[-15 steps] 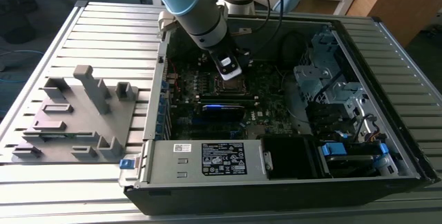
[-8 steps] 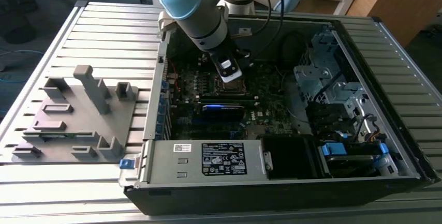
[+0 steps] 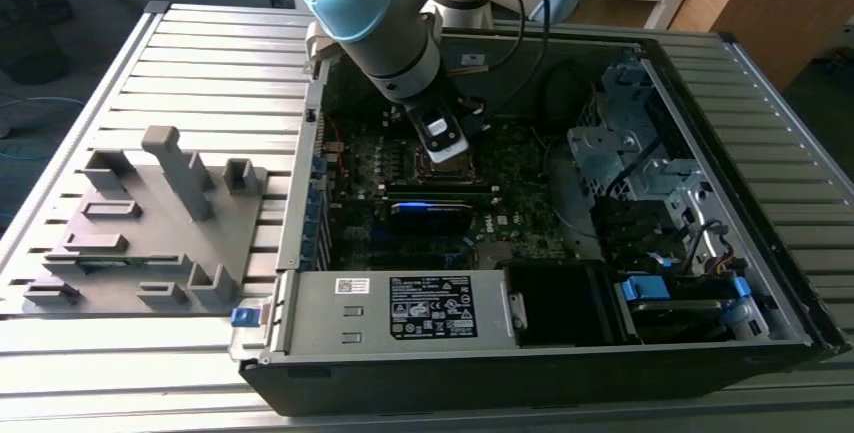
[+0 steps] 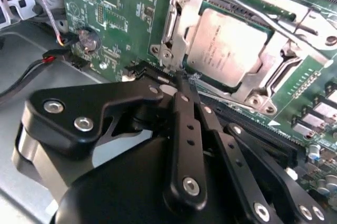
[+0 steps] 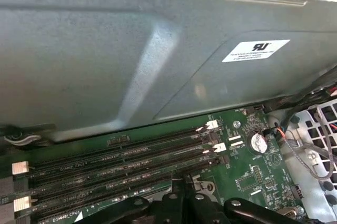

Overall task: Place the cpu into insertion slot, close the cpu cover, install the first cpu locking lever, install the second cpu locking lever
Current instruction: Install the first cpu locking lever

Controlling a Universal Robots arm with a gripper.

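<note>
The cpu [image 4: 226, 47], a dull silver square chip, lies in the insertion slot [image 4: 231, 3], whose black edge shows beside it on the green motherboard [image 4: 121, 8]. The cpu cover [image 4: 178, 34], a silver metal frame, lies flat over the chip's edges. One thin locking lever [image 4: 274, 21] runs along one side of the cover and another [image 4: 231, 100] along the side nearest the gripper. My gripper [image 4: 182, 79] is shut, its black tips pressed together at the socket's corner by that nearer lever's end. In the exterior view the gripper [image 3: 447, 153] hangs over the socket inside the open computer case [image 3: 747, 333].
A grey fixture plate [image 3: 147, 223] with upright posts lies on the slatted table at the exterior view's left. In the case are the power supply [image 3: 400, 308], a drive cage [image 3: 641, 153] and cables. Long memory slots [image 5: 121, 161] and a coin battery [image 5: 258, 142] flank the socket.
</note>
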